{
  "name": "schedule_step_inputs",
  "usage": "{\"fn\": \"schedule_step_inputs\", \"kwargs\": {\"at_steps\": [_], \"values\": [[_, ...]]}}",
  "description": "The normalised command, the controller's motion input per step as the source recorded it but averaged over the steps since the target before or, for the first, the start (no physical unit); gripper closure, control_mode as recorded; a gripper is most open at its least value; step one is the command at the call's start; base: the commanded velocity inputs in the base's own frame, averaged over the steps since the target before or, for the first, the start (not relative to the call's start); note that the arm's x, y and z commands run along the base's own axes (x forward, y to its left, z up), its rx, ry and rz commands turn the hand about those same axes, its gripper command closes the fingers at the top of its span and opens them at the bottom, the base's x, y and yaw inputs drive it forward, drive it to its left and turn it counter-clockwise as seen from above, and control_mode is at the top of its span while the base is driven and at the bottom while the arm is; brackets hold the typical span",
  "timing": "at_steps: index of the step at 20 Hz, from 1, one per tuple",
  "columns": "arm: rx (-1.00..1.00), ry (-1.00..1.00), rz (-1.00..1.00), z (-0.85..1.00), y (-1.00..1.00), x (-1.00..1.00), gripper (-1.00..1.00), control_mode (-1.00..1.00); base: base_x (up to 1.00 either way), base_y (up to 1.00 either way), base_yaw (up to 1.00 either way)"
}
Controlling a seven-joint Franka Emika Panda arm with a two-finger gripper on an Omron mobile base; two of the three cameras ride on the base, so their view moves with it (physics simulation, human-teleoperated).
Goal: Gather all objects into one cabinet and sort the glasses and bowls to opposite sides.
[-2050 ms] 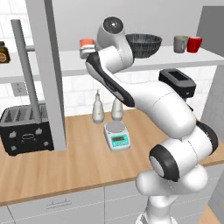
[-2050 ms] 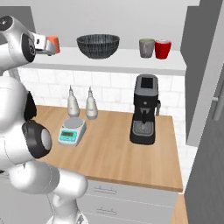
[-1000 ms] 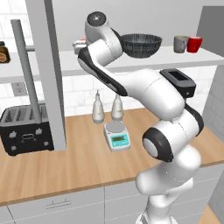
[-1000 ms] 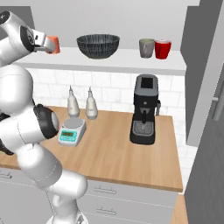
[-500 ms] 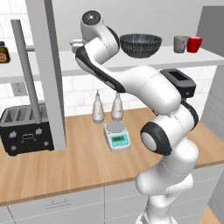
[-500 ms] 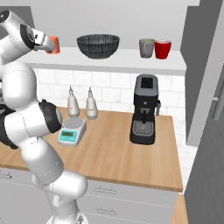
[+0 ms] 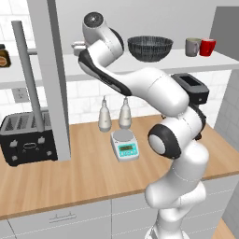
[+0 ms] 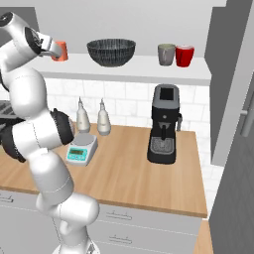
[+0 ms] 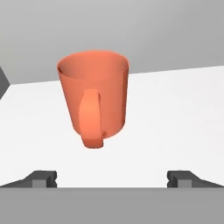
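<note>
An orange cup (image 9: 94,100) stands upright on the cabinet's white shelf floor (image 9: 175,113), its handle turned toward the hand camera. My gripper (image 9: 112,177) is open, and the cup sits just ahead of the wide-spread fingertips (image 9: 43,177), untouched. From the right base the gripper (image 8: 50,47) is level with the orange cup (image 8: 60,50) at the shelf's left end. Right of it sits the dark mesh bowl (image 8: 111,51), then a grey cup (image 8: 166,53) and a red cup (image 8: 184,55). The left base view also has the bowl (image 7: 150,48), grey cup (image 7: 192,46) and red cup (image 7: 207,46).
On the wooden counter (image 8: 129,173) stand a black coffee machine (image 8: 163,124), a small scale (image 7: 124,144), two white bottles (image 7: 105,116) and a toaster (image 7: 28,137). An open grey cabinet door (image 7: 53,79) hangs left of the arm, another (image 8: 228,74) on the right.
My hand has shifted left along the shelf toward the orange cup, and the arm's elbow has swung round. The jaws stayed open. Cups and bowl have not moved.
</note>
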Motion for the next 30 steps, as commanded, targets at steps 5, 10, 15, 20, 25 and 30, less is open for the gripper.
{"fn": "schedule_step_inputs", "kwargs": {"at_steps": [5, 10, 15, 20, 25, 30], "values": [[0.00, 0.00, -0.02, 0.00, 0.14, 0.25, -1.00, -1.00, 0.00, 0.00, 0.00], [0.00, 0.00, -0.08, 0.00, 0.05, 0.22, -1.00, -1.00, 0.00, 0.00, 0.00], [0.00, 0.00, -0.08, 0.00, 0.10, 0.30, -1.00, -1.00, 0.00, 0.00, 0.00], [0.00, 0.02, -0.05, 0.00, 0.14, 0.28, -1.00, -1.00, 0.00, 0.00, 0.00], [0.00, 0.01, -0.07, 0.00, 0.03, 0.06, 1.00, -1.00, 0.00, 0.00, 0.00], [0.00, 0.01, -0.10, 0.00, 0.00, 0.00, 1.00, -1.00, 0.00, 0.00, 0.00]]}}
